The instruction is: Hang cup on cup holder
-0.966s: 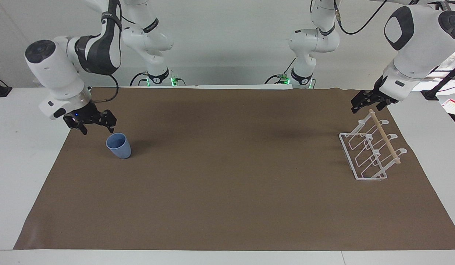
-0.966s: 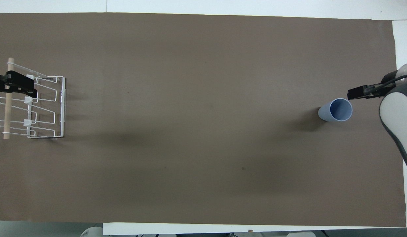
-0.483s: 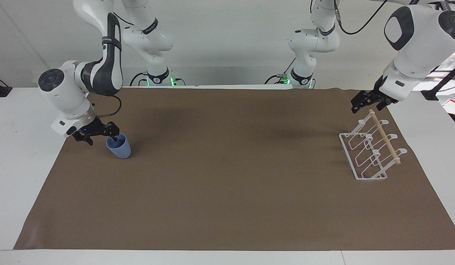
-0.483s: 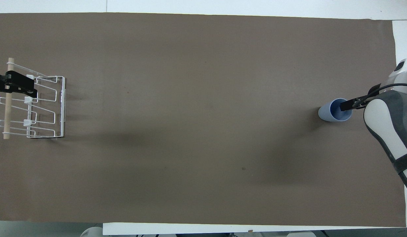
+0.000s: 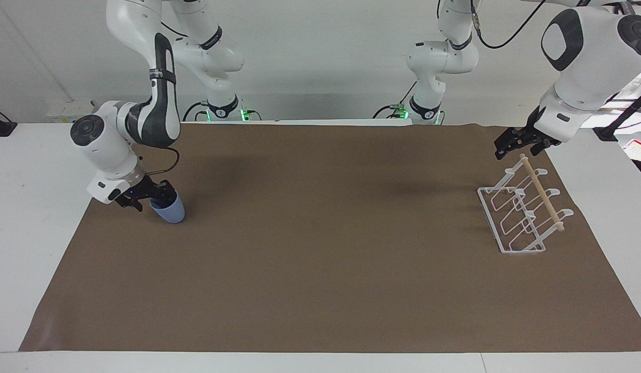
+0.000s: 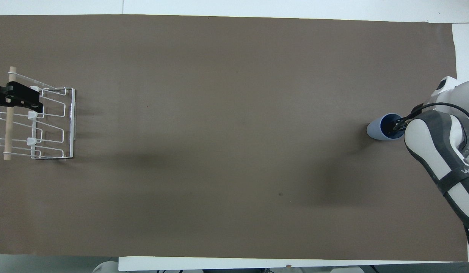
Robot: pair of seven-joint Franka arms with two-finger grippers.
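The light-blue cup (image 5: 171,211) stands upright on the brown mat at the right arm's end of the table; it also shows in the overhead view (image 6: 376,129). My right gripper (image 5: 152,199) is down at its rim, open, with one finger inside the cup and the other outside it (image 6: 395,126). The white wire cup holder (image 5: 512,217) with its wooden dowel stands at the left arm's end (image 6: 48,125). My left gripper (image 5: 516,150) hangs open and empty over the holder and waits.
The brown mat (image 5: 320,248) covers most of the white table. Its edge lies close to the cup and to the holder.
My right gripper has come down from beside the cup onto its rim, one finger going inside. The cup, the holder and the left arm have not moved.
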